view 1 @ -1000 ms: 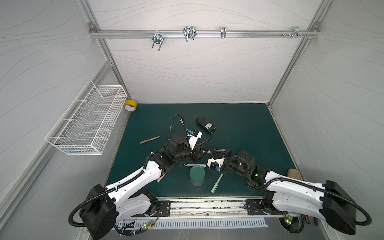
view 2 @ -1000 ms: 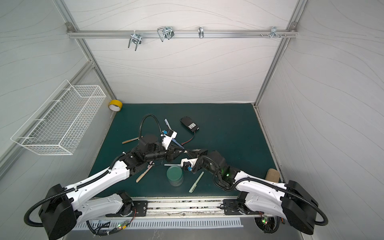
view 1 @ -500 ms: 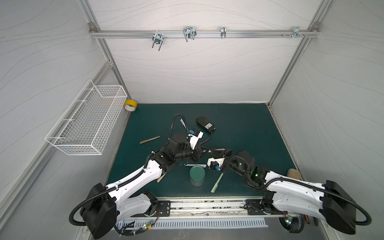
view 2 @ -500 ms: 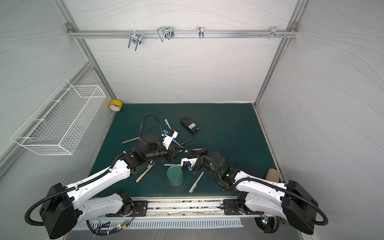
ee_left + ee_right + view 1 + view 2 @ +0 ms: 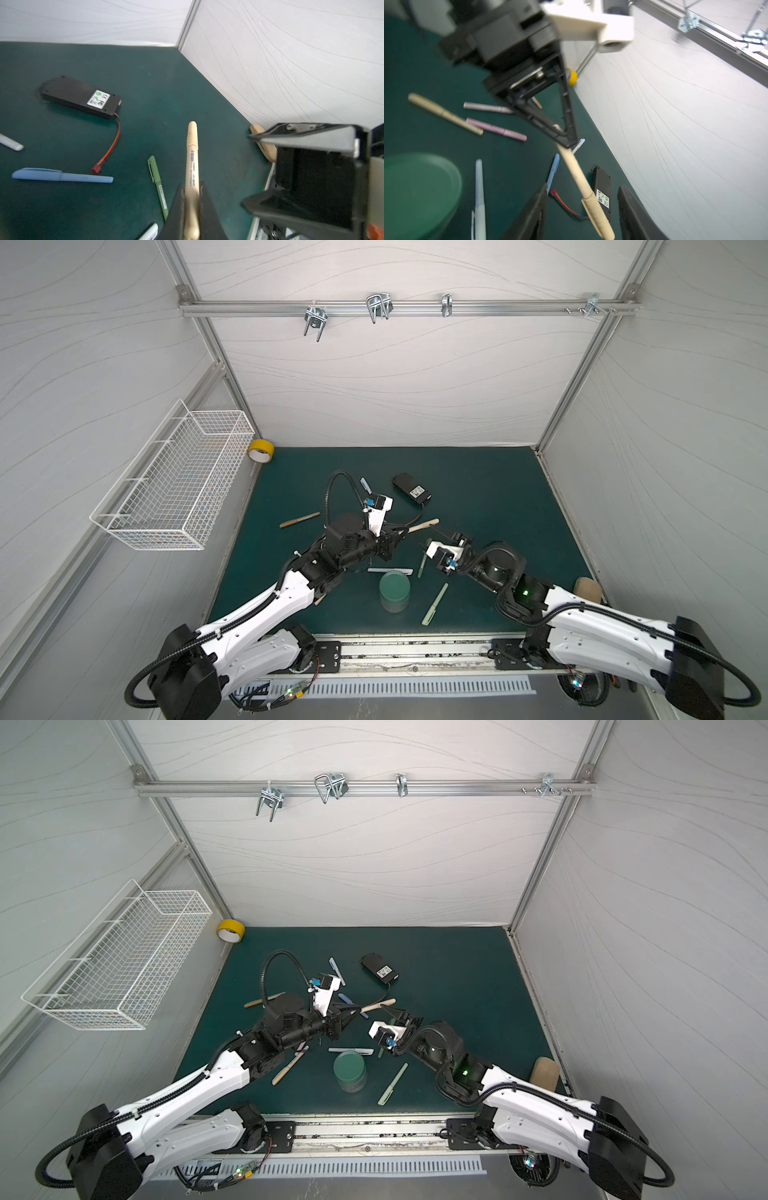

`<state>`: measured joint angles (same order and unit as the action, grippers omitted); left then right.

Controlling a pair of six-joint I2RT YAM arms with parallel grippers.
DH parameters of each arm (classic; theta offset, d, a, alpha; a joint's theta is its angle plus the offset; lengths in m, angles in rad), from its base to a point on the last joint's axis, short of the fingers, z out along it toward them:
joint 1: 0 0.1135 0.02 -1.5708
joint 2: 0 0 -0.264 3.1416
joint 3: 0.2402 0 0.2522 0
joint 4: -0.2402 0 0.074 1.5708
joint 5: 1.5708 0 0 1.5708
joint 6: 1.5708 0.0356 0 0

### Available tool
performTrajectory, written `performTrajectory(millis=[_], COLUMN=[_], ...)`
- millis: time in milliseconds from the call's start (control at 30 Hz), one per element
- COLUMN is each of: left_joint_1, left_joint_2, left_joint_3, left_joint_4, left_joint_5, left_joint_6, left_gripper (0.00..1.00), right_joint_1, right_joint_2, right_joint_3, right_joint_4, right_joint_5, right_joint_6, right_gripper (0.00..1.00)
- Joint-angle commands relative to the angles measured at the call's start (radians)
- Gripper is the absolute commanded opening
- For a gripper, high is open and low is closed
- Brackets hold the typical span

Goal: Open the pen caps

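Since a second ago the right gripper point(image 5: 583, 187) has spread its fingers off the tan pen point(image 5: 576, 170), and the left gripper point(image 5: 192, 185) has tightened onto that pen's barrel. Both arms meet over the middle of the dark green mat point(image 5: 478, 489), with a white wire basket point(image 5: 174, 477) on the left wall and a yellow tape roll point(image 5: 260, 450) in the far left corner. A round green container point(image 5: 394, 591) stands near the front edge, between the two arms. Behind the grippers lies a black battery pack point(image 5: 81, 97) with a red wire; its white sticker carries green symbols and a CE mark, the rest too small to read. Loose capped pens lie flat around it: a blue pen point(image 5: 62, 176), an olive pen point(image 5: 159, 187) with an unreadable printed strip, a white pen point(image 5: 390, 571), a pale green pen point(image 5: 434, 605), and two pink pens point(image 5: 496, 128) beside a second tan one point(image 5: 444, 113). The held tan pen is off the mat, clamped near its rear end by the closed left jaws; a barcode and a line of black print run along the barrel, too blurred to read. Its cap point(image 5: 598, 218), clip showing and still seated, points into the gap between the open right jaws and touches neither finger.
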<state>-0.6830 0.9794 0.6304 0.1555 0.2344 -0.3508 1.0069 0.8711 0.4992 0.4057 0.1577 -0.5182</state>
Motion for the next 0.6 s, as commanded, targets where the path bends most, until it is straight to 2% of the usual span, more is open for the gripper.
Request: performTrajectory(millis=[0, 67, 200, 300, 433, 567], left_joint_1=[-0.003, -0.003, -0.004, -0.003, -0.003, -0.004], left_joint_2=[-0.052, -0.08, -0.126, -0.146, -0.161, -0.166], left_joint_3=[-0.021, -0.038, -0.087, -0.107, -0.121, -0.126], left_joint_4=[0.132, 0.151, 0.198, 0.205, 0.211, 0.217], left_joint_5=[-0.101, -0.111, -0.129, -0.133, -0.143, -0.142], left_joint_6=[-0.017, -0.006, 0.002, 0.007, 0.007, 0.009], left_gripper=[0.0, 0.0, 0.0, 0.0, 0.0, 0.0], right_joint_1=[-0.003, -0.009, -0.022, -0.052, -0.051, -0.021], right_joint_2=[-0.042, -0.033, -0.024, -0.011, 0.042, 0.109], right_joint_3=[0.145, 0.147, 0.054, 0.012, -0.047, -0.088], right_joint_4=[-0.26, -0.303, -0.19, -0.189, -0.018, 0.138], right_joint_5=[0.106, 0.079, 0.022, 0.006, -0.078, -0.051], right_joint_6=[0.623, 0.823, 1.169, 1.507, 1.699, 1.835], right_gripper=[0.56, 0.54, 0.54, 0.52, 0.54, 0.53])
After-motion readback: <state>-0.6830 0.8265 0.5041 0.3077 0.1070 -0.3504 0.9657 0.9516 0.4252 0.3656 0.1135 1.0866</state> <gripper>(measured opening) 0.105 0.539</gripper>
